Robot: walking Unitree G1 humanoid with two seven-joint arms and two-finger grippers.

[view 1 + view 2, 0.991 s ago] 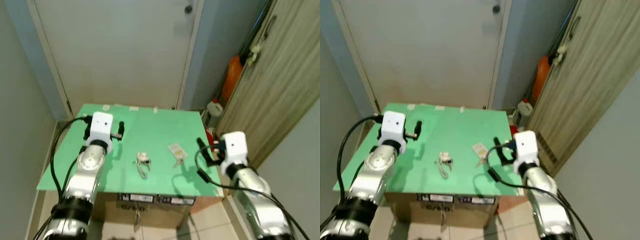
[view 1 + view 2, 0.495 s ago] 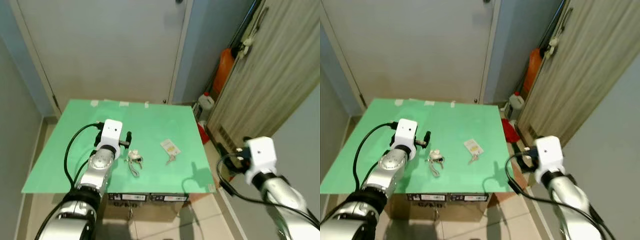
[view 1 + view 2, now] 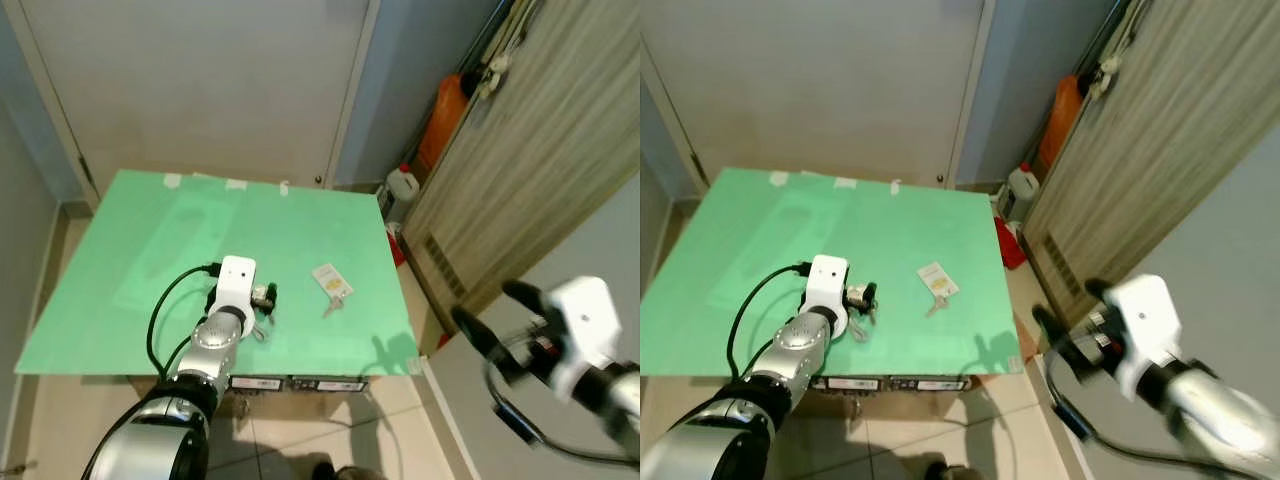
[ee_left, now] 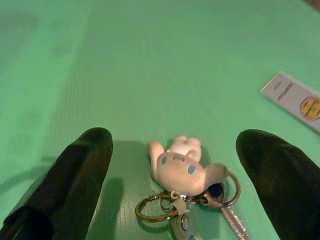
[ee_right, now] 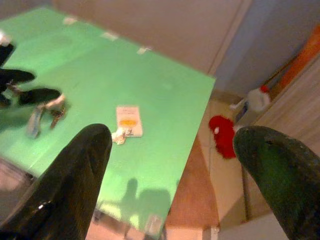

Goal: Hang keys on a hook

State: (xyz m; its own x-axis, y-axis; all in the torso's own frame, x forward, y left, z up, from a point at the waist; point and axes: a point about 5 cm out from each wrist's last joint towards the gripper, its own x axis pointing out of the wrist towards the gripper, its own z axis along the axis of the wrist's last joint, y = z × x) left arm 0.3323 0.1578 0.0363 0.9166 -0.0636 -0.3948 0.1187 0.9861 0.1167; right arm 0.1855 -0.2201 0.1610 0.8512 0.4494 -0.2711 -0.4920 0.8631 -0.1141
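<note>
A bunch of keys with a white plush charm point(image 4: 180, 167) and metal rings point(image 4: 156, 209) lies on the green table top point(image 3: 150, 240) near its front edge. My left gripper point(image 4: 175, 141) is low over the table, open, with one finger on each side of the charm and neither touching it; it is also seen from above point(image 3: 263, 297). A second key with a white tag point(image 3: 331, 282) lies to the right of the bunch. My right gripper point(image 3: 492, 310) hangs open and blurred in the air, off the table's right edge.
A wooden panel wall point(image 3: 540, 150) stands at the right, with a small pale thing point(image 3: 497, 62) hanging high on it. An orange object point(image 3: 448, 110), a white bottle point(image 3: 401, 185) and a red thing point(image 5: 222, 136) sit in the corner. A closed door point(image 3: 200, 80) is behind the table.
The head camera has shifted. My left gripper has come down and forward to straddle the key bunch. My right arm has swung off the table to the right.
</note>
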